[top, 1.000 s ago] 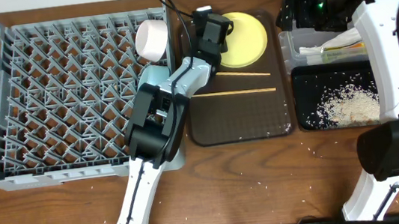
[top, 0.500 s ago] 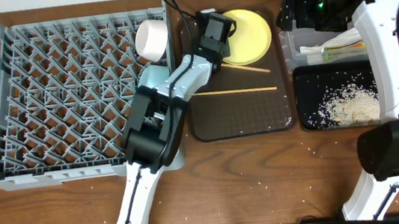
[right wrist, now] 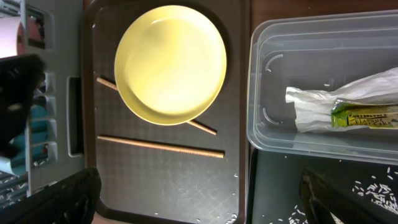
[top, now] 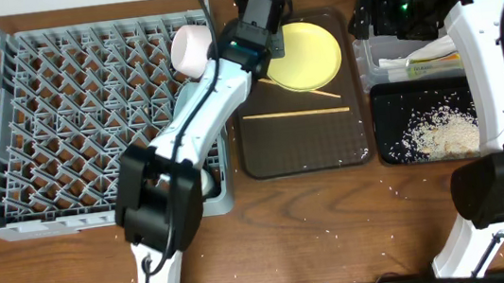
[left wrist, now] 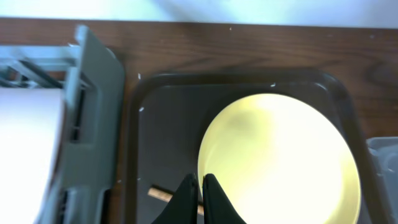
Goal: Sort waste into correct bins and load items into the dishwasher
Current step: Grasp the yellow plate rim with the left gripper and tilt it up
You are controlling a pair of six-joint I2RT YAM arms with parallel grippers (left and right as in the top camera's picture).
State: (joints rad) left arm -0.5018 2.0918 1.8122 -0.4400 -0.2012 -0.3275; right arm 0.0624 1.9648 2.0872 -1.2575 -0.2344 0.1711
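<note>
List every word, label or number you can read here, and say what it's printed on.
Snack wrapper in the clear tub: green-and-yellow printed label, lettering too blurred to read.
Yellow plate, dish rack, brown tray: no text visible.

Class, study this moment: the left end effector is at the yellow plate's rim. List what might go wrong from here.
1. The plate lies on one chopstick; lifting or dragging it may flick that stick off the brown tray.
2. The left end effector meets only the thin rim, so the plate may slip.
3. The white cup sits at the rack's corner nearest the tray; a carried plate might knock it.
</note>
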